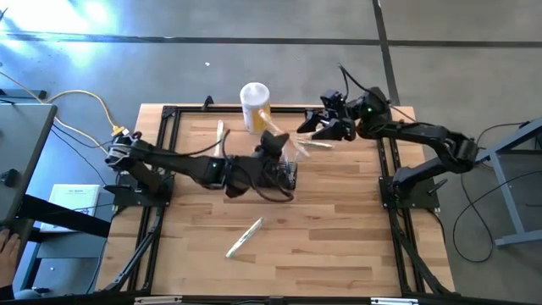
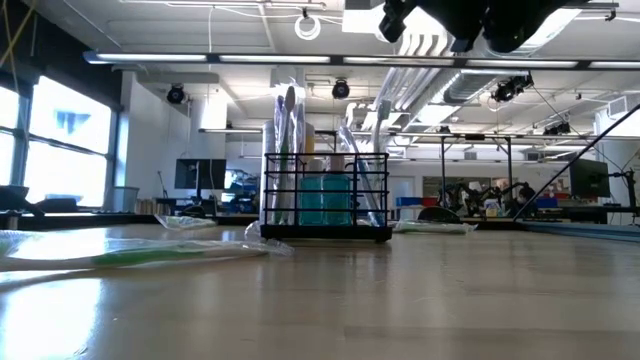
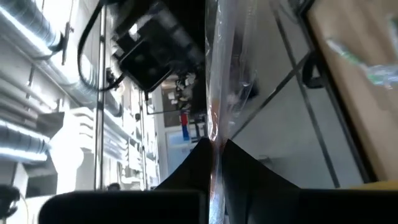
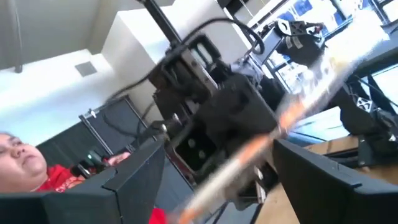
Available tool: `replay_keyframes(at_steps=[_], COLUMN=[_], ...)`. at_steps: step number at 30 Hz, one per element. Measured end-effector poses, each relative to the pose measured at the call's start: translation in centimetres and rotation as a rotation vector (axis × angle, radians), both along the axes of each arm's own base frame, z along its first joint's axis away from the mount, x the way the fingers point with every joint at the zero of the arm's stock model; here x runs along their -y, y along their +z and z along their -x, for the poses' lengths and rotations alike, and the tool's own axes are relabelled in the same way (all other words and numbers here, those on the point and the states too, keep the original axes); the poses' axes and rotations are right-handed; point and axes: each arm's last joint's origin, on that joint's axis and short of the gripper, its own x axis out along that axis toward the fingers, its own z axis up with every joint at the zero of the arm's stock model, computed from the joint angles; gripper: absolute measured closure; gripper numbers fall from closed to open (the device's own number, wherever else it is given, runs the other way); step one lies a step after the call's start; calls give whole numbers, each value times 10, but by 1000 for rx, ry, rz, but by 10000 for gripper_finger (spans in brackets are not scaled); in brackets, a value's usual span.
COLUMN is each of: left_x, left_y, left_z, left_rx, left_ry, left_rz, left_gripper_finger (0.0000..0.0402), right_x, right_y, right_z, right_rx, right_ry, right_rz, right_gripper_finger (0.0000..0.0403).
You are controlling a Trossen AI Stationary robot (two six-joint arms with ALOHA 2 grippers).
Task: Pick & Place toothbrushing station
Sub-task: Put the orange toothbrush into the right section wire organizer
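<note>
Between the left gripper's [image 3: 214,163] closed jaws a clear-wrapped toothbrush [image 3: 222,74] is pinched, its length running up and away from the fingertips. Just below and beside those jaws the basket [image 1: 286,174] is seen, standing upright mid-table with other brushes in it. Between the right gripper's [image 1: 315,124] widely parted jaws an orange-handled wrapped brush [image 4: 298,112] is seen, untouched by either finger. Beyond these jaws a person [image 4: 28,163] is visible.
</note>
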Motion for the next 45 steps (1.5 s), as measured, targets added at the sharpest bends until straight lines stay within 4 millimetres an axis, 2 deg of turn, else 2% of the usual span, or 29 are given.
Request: replay_keyframes(at_steps=[5, 10, 13, 18, 23, 29, 39, 45], left_x=[-7, -13, -21, -39, -51, -51, -61, -66], left_y=[21, 39, 48, 42, 40, 38, 34, 27], left_z=[2, 2, 2, -3, -6, -6, -6, -12], left_rx=[-42, -83, -115, -185, -189, -209, -204, -215], left_ry=[-16, -120, -177, -280, -400, -445, -448, -514], left_rz=[-43, -119, -166, -198, -198, -188, -117, -101], left_gripper_finger=[390, 389, 389, 389, 389, 389, 389, 389], right_x=[8, 17, 24, 27, 28, 28, 22, 22], right_y=[4, 6, 13, 26, 23, 12, 10, 9], right_z=[8, 13, 16, 17, 14, 7, 1, 1], right_rx=[14, 40, 56, 103, 99, 32, 41, 50], right_ry=[-27, -114, -150, -196, -223, -239, -239, -235], right_rz=[25, -4, -13, -14, 34, 59, 100, 124], right_gripper_finger=[112, 112, 112, 112, 112, 112, 112, 112])
